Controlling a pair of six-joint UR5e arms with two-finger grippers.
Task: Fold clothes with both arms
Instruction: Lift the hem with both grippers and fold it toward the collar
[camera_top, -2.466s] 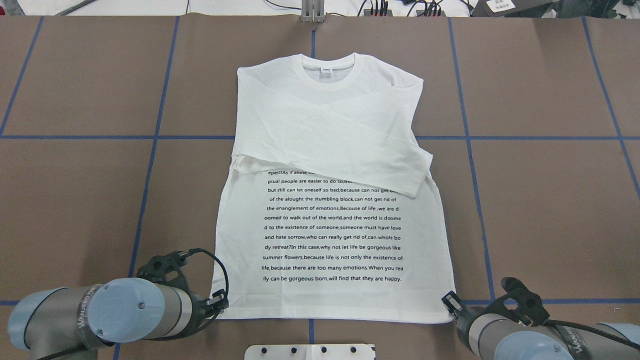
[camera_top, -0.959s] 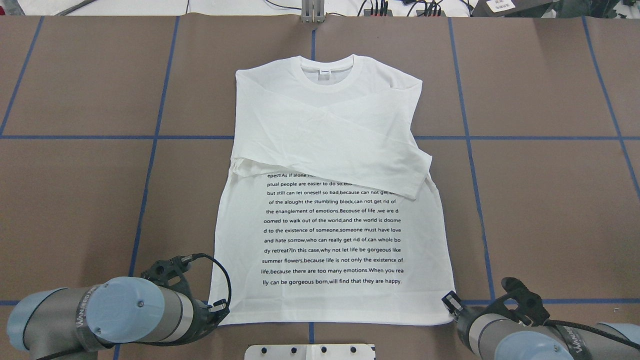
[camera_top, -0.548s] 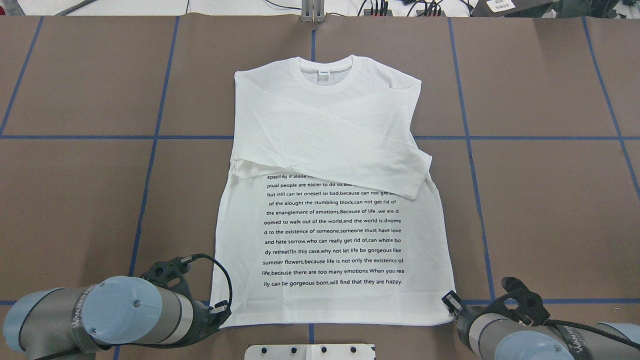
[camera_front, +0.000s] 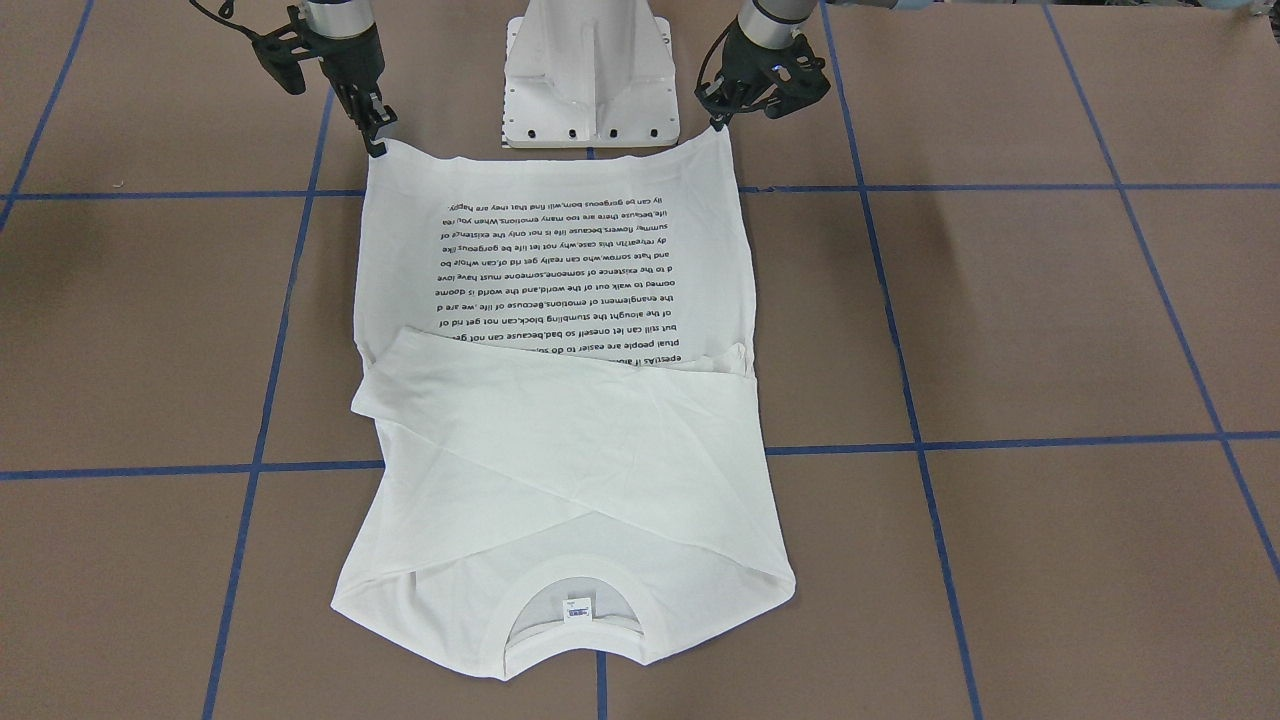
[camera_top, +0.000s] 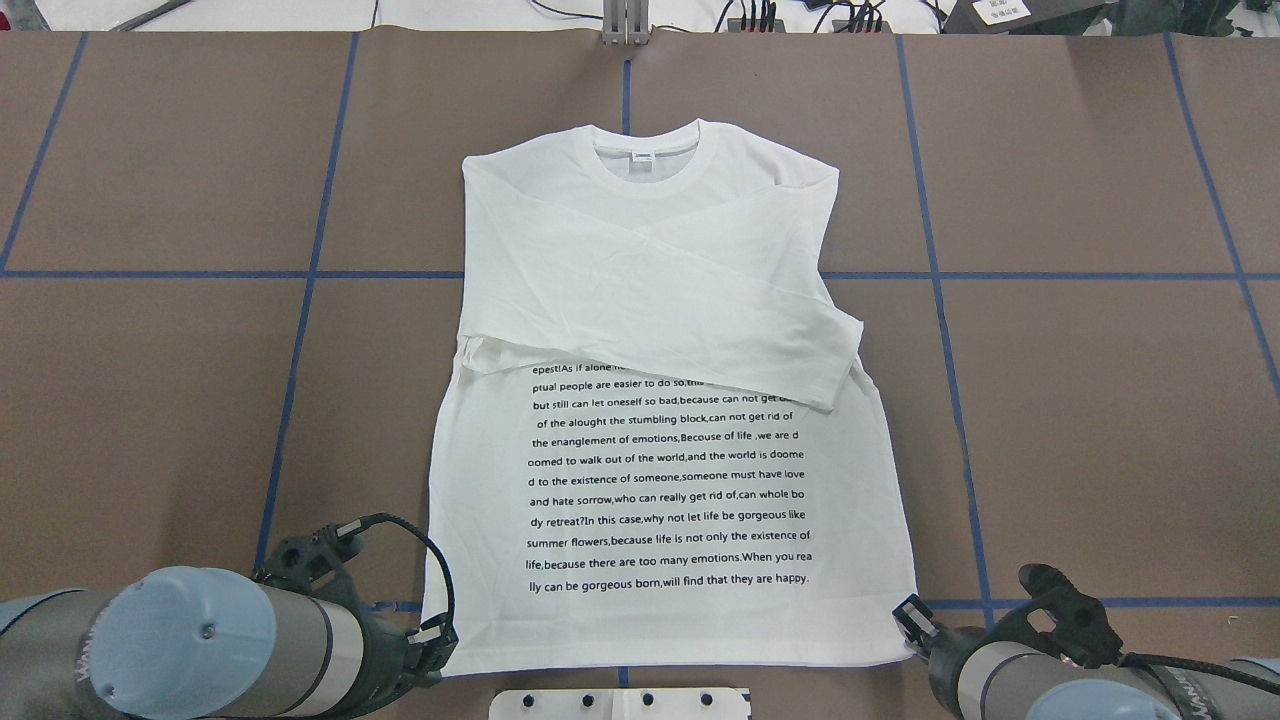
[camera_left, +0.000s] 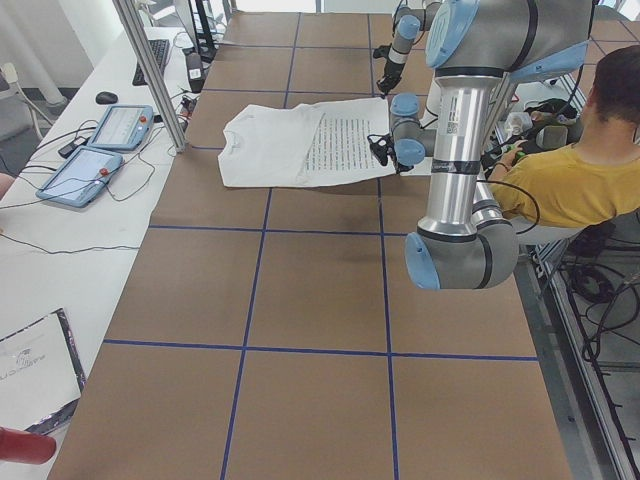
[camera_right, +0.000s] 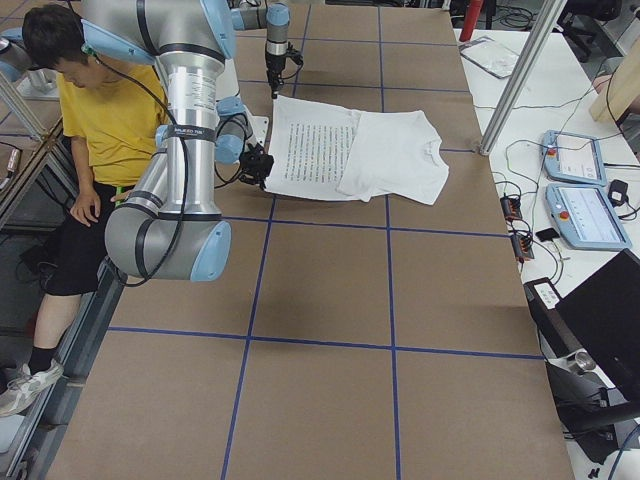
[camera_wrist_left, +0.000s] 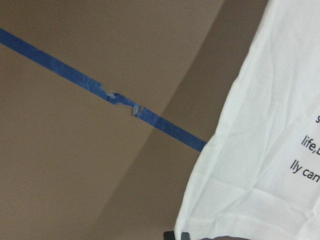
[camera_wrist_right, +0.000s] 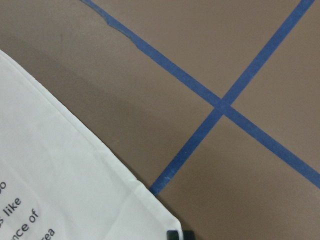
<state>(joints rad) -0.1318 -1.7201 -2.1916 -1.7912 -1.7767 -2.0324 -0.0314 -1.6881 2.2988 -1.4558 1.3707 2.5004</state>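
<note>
**Front-facing view.** The T-shirt (camera_front: 560, 400) lay flat on the table (camera_front: 1050, 330), print side up, sleeves crossed over the chest. Its long axis ran 12 to 6 o'clock, with the hem at 12 and the collar (camera_front: 575, 587) at 6. The right gripper (camera_front: 377, 143) met the 11 o'clock hem corner and the left gripper (camera_front: 716, 120) met the 1 o'clock corner. Each appeared clamped on its corner, with the hem sagging between them.

**Overhead view.** The axis was the same but reversed, with the collar pointing to 12 and the hem at 6. The left gripper was at the 7 o'clock corner, the right at 5 o'clock. The whole garment lay toward 12 o'clock from both. Neither arm was nearer.

**Side views.** The grippers were too small to judge.

**Left wrist view.** Fabric filled the 4 o'clock area, and its corner ran down to a black fingertip (camera_wrist_left: 172, 235) at the bottom edge.

**Right wrist view.** Fabric lay at 7 o'clock, and its corner ended at a fingertip (camera_wrist_right: 180, 235).

**Next move (judgement).** Carry the hem toward the collar, both arms in step.
</note>
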